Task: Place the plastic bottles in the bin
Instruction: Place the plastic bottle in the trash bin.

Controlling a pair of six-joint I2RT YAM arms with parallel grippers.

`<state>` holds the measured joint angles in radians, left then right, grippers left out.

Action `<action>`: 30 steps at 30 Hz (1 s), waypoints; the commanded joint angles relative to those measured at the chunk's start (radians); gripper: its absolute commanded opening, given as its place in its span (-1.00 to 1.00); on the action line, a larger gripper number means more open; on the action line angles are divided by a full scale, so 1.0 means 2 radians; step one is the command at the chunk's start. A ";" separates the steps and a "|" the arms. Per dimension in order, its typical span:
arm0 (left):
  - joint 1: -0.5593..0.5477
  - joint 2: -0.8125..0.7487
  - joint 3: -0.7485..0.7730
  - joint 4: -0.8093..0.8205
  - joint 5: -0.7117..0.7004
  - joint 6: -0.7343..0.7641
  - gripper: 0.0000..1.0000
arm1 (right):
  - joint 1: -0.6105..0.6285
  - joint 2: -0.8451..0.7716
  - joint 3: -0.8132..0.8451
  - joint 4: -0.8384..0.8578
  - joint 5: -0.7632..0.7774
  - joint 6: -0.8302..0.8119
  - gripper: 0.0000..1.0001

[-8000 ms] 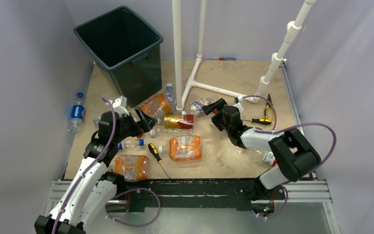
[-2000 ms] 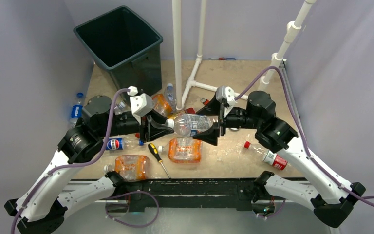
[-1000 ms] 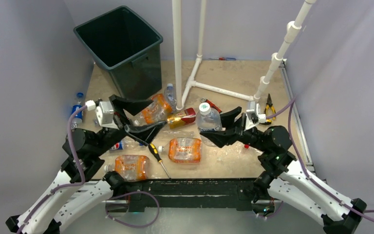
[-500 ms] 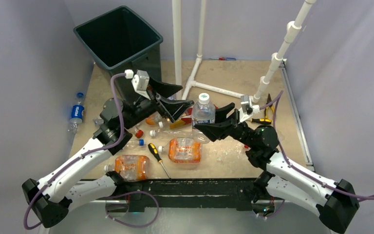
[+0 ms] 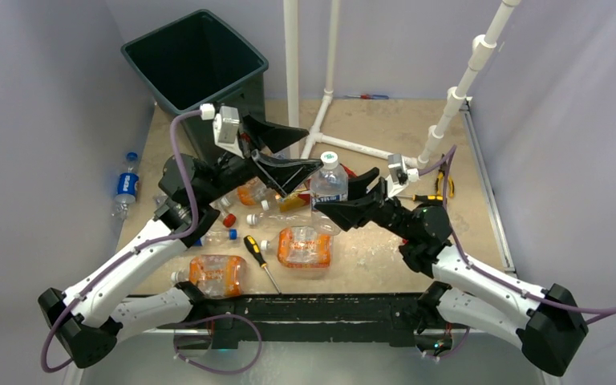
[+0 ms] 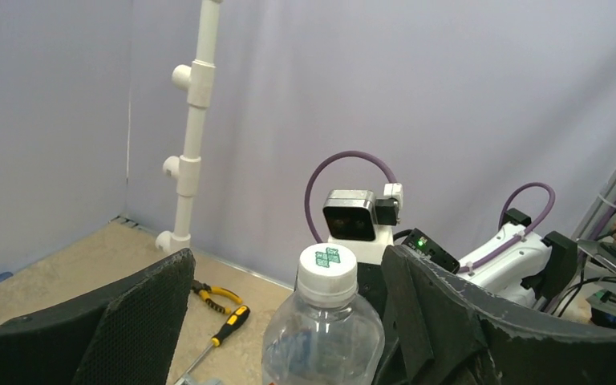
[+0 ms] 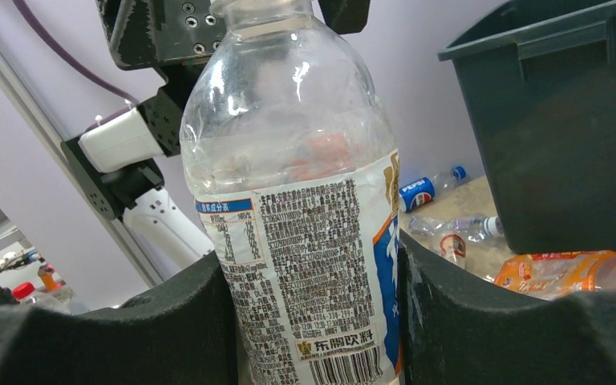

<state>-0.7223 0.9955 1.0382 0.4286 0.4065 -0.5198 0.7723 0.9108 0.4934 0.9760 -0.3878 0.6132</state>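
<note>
Clear water bottle (image 5: 329, 183) stands upright above mid-table, clamped at its label by the right gripper (image 5: 345, 200). Jaws apart, the left gripper (image 5: 309, 148) reaches almost to its neck, apparently for handover toward the far-left bin (image 5: 222, 85).

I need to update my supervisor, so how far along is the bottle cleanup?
Done: no bottle shows in the bin. In hand: right gripper holds a clear bottle upright, the open left gripper just short of its cap. Left: several crushed bottles lie on the table.
</note>
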 commanded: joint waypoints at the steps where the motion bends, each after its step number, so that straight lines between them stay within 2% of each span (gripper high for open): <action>1: -0.001 0.021 0.022 0.026 0.041 -0.018 0.71 | 0.002 0.008 0.028 0.016 -0.012 0.001 -0.39; 7: -0.002 0.034 0.026 0.030 0.077 -0.027 0.51 | 0.005 0.015 0.035 0.019 -0.016 0.002 -0.40; 12: -0.002 0.036 0.022 0.032 0.091 -0.032 0.15 | 0.006 0.025 0.039 0.024 -0.019 0.006 -0.40; 19: -0.006 0.042 0.028 0.035 0.105 -0.035 0.08 | 0.012 0.040 0.047 0.021 -0.021 0.005 -0.41; 21: -0.008 0.042 0.028 0.034 0.107 -0.034 -0.12 | 0.013 0.039 0.048 0.021 -0.020 0.003 -0.41; 27: -0.009 0.039 0.028 0.030 0.106 -0.032 -0.89 | 0.015 0.038 0.048 0.013 -0.016 0.002 -0.40; 28: -0.010 0.039 0.028 0.028 0.104 -0.030 -1.00 | 0.015 0.038 0.049 0.011 -0.016 0.002 -0.38; 29: -0.010 0.036 0.028 0.024 0.099 -0.026 -1.00 | 0.015 0.037 0.051 0.006 -0.015 0.003 -0.27; 30: -0.009 0.031 0.027 0.017 0.085 -0.020 -1.00 | 0.015 0.037 0.054 -0.003 -0.013 0.005 0.09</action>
<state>-0.7284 1.0805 1.0584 0.4587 0.5873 -0.5728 0.7979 0.9936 0.5442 0.9836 -0.4202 0.6212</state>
